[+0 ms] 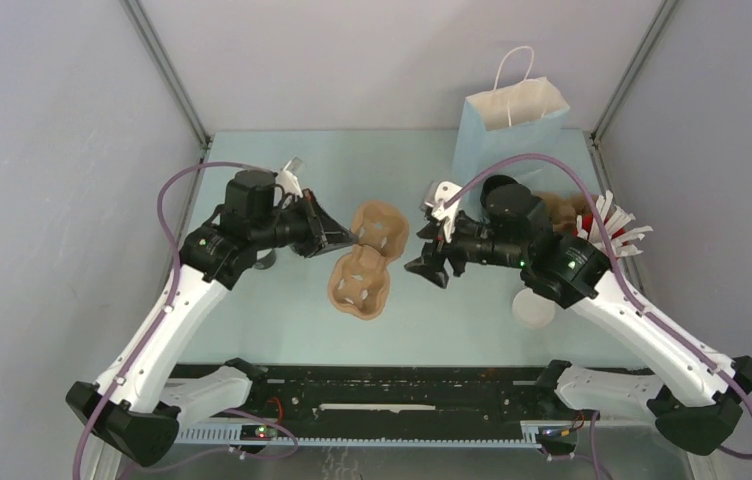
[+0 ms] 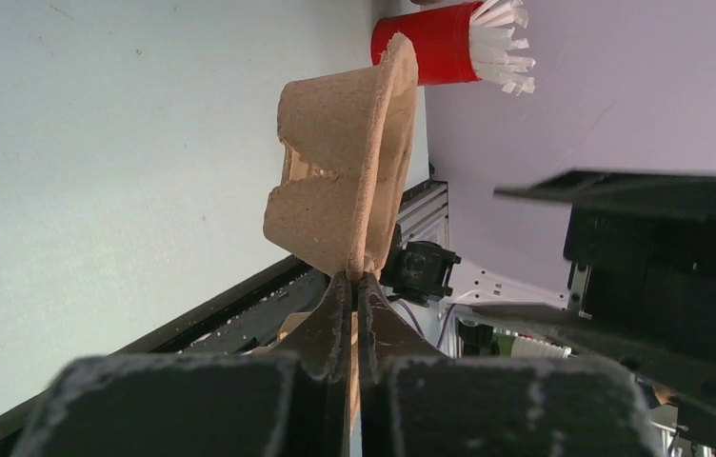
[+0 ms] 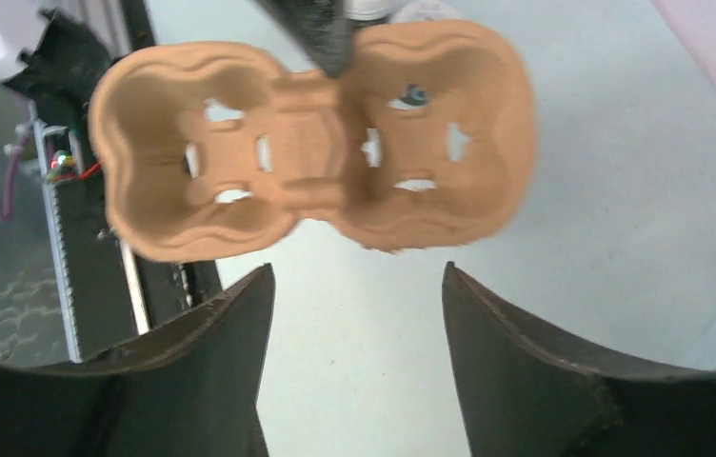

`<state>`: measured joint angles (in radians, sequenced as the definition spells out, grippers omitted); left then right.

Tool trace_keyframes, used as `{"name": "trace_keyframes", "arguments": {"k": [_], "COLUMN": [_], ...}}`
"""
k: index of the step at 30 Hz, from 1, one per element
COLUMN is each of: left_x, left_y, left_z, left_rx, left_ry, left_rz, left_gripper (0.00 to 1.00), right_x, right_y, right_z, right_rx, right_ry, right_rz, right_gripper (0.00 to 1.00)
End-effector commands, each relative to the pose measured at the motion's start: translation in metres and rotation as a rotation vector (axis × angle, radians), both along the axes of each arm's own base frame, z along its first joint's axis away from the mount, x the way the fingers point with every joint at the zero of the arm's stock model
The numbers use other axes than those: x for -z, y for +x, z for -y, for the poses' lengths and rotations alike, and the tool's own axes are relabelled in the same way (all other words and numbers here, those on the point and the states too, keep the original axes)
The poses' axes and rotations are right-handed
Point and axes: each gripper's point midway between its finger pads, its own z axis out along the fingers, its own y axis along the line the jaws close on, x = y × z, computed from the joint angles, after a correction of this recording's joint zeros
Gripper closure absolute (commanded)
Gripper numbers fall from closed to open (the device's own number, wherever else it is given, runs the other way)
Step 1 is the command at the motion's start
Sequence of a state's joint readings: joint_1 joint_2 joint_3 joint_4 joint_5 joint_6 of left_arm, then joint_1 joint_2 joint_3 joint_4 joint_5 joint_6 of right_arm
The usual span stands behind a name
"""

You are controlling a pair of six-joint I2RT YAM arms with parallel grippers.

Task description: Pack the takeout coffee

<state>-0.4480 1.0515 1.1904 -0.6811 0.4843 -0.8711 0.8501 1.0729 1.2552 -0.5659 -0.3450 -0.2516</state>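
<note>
Cup carrier (image 2: 335, 171) clamped between left jaws (rim only).

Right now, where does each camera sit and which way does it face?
Top external: above, behind the robot, looking down at table, bag; left arm, right arm show.
Left wrist: looks along shut left gripper pinching cup carrier rim.
Right wrist: looks past open right gripper at cup carrier pockets.
Shared: all show the cup carrier.
</note>
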Motion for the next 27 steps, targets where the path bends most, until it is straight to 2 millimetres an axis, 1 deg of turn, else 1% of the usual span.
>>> {"name": "trace_keyframes", "arguments": {"k": [1,2,4,6,8,9,10,12,13,14,17,20,21,23,25,27], "left_x": [-0.016,-0.017,-0.018,-0.021,-0.025,-0.027,-0.027,-0.028,-0.029,-0.029,-0.032,-0.034,-0.035,-0.036,-0.039,-0.04], "left_y": [-0.009,-0.009,-0.007,-0.008,-0.007,-0.008,-0.008,-0.01,-0.012,-0.013,-0.017,-0.019,-0.02,-0.021,-0.02,-0.019], "left_z": [-0.001,-0.002,-0.005,-0.008,-0.013,-0.016,-0.019,-0.022,-0.023,-0.024,-0.028,-0.032,-0.033,-0.036,-0.04,-0.043], "left_rx": [0.025,0.014,-0.009,-0.017,-0.037,-0.044,-0.051,-0.057,-0.055,-0.053,-0.057,-0.063,-0.062,-0.056,-0.056,-0.054], "left_ry": [-0.012,-0.01,-0.003,0.003,0.027,0.039,0.052,0.068,0.071,0.074,0.082,0.094,0.101,0.12,0.146,0.169], "left_rz": [0.051,0.053,0.059,0.068,0.085,0.098,0.103,0.108,0.108,0.11,0.122,0.141,0.142,0.151,0.165,0.175], "left_gripper": [1.0,1.0,1.0,1.0,1.0,1.0,1.0,1.0,1.0,1.0,1.0,1.0,1.0,1.0,1.0,1.0], "right_x": [-0.045,-0.055,-0.064,-0.066,-0.069,-0.07,-0.074,-0.075,-0.075,-0.07,-0.075,-0.079,-0.075,-0.071,-0.067,-0.065], "right_y": [0.058,0.077,0.115,0.145,0.169,0.181,0.193,0.219,0.231,0.245,0.272,0.298,0.306,0.323,0.338,0.347], "right_z": [0.034,0.053,0.1,0.147,0.19,0.207,0.218,0.236,0.245,0.25,0.26,0.262,0.266,0.269,0.266,0.263], "right_rx": [0.235,0.367,0.648,0.903,1.096,1.157,1.178,1.205,1.203,1.2,1.183,1.175,1.193,1.199,1.183,1.181], "right_ry": [0.171,0.255,0.399,0.508,0.632,0.704,0.775,0.897,0.963,1.011,1.11,1.122,1.118,1.119,1.103,1.096], "right_rz": [0.081,0.013,-0.1,-0.153,-0.203,-0.233,-0.255,-0.31,-0.346,-0.393,-0.438,-0.446,-0.449,-0.472,-0.492,-0.496], "right_gripper": [0.21,0.18,0.17,0.12,0.06,0.03,0.01,0.0,0.0,0.0,0.05,0.08,0.09,0.15,0.21,0.24]}}
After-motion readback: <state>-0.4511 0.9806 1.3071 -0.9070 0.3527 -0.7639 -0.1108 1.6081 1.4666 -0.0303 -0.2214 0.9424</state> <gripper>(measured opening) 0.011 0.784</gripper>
